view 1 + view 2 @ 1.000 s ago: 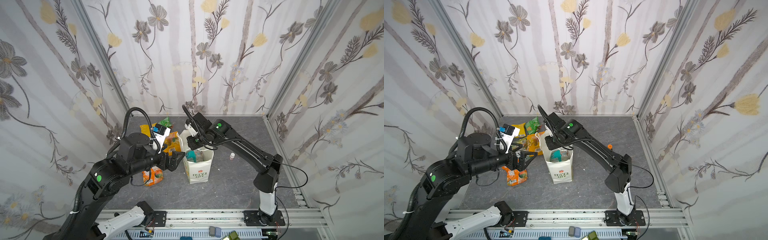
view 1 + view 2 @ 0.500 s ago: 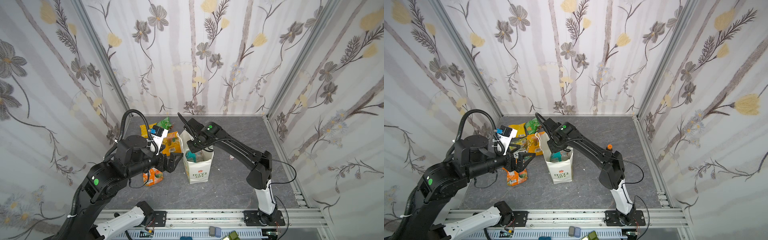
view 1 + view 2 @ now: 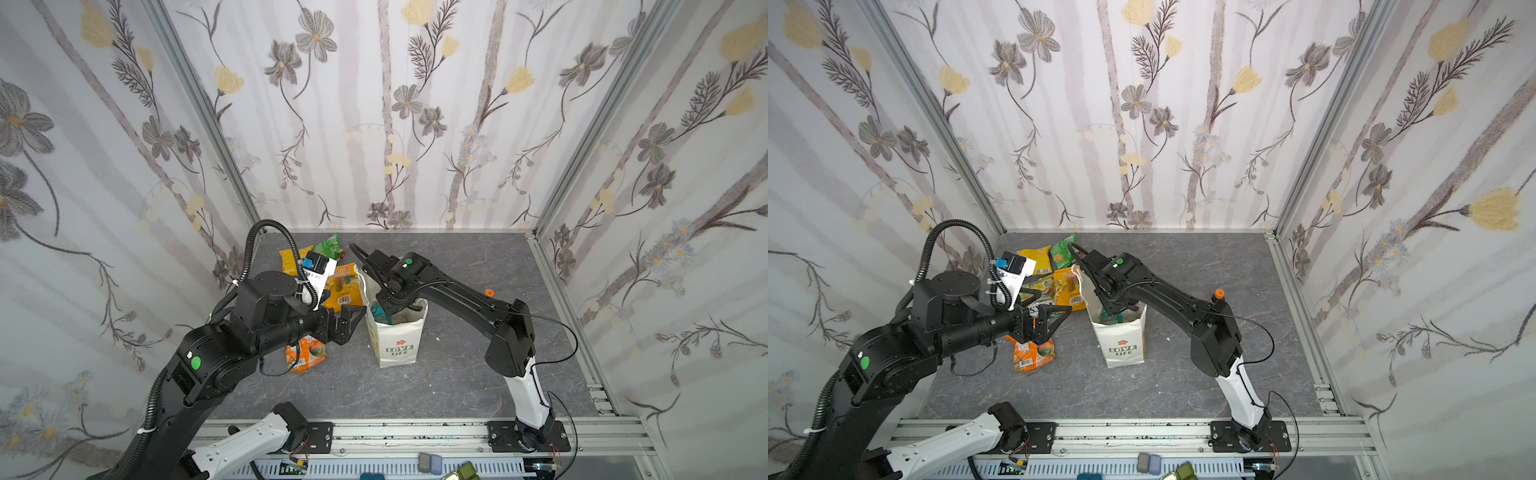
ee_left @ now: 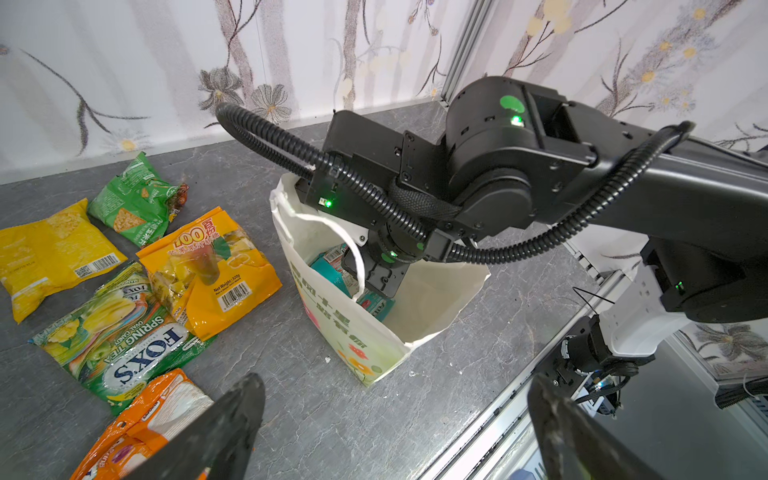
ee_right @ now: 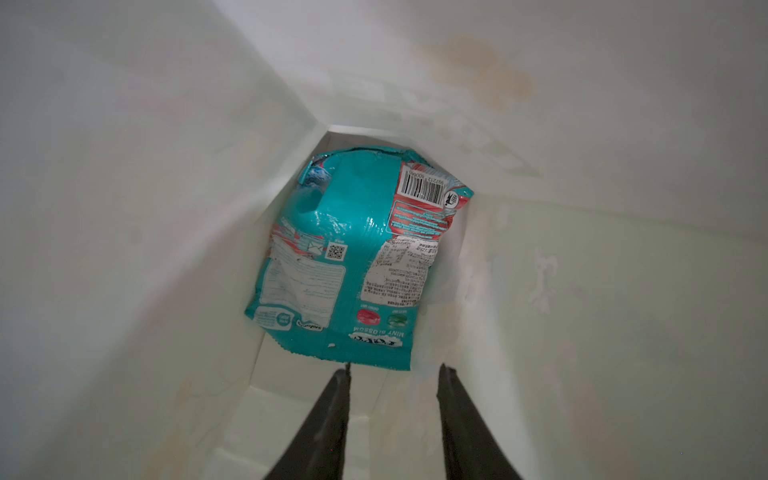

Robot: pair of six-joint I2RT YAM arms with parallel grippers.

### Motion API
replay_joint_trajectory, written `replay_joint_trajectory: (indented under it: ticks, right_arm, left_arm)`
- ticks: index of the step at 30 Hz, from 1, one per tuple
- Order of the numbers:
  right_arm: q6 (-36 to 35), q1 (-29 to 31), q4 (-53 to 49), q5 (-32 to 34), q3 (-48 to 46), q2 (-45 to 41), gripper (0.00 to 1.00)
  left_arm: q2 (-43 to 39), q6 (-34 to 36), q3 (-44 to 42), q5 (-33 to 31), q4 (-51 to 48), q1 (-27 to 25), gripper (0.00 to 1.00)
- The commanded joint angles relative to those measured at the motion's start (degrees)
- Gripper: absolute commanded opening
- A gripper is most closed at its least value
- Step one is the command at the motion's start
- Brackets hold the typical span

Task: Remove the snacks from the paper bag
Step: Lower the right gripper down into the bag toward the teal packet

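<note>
Teal foil is showing whole only in the right wrist view: the teal packet (image 5: 353, 257) is lying at the bottom of the paper bag (image 3: 395, 345), just beyond the right gripper (image 5: 394, 370), whose fingers are standing partly apart, gripping nothing. Both top views are hiding those fingers. The left gripper (image 4: 395, 384) is hovering spread wide and empty, the bag ahead of its fingers.

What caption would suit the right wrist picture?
Right gripper, open, inside the white paper bag, aimed at a teal snack packet.
</note>
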Motion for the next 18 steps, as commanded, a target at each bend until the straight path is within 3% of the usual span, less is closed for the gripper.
replay_joint_trajectory:
  ticks: [1, 5, 12, 18]
  right_arm:
    - [-0.4, 0.0, 0.0, 1.6, -0.3, 1.4, 0.39]
    - [-0.7, 0.0, 1.4, 2.1, -2.3, 2.7, 0.46]
    - [-1.0, 0.0, 7.0, -3.1, -7.8, 3.3, 0.59]
    - [-1.7, 0.0, 10.8, -6.7, -11.6, 3.6, 0.78]
  left_arm:
    - [0.0, 0.3, -0.1, -0.5, 1.6, 0.0, 1.0]
    - [-0.3, 0.3, -0.3, -0.6, 1.7, 0.0, 1.0]
    - [-0.5, 0.3, -0.3, -0.7, 1.4, 0.0, 1.0]
    - [-0.6, 0.3, -0.3, -0.7, 1.7, 0.0, 1.0]
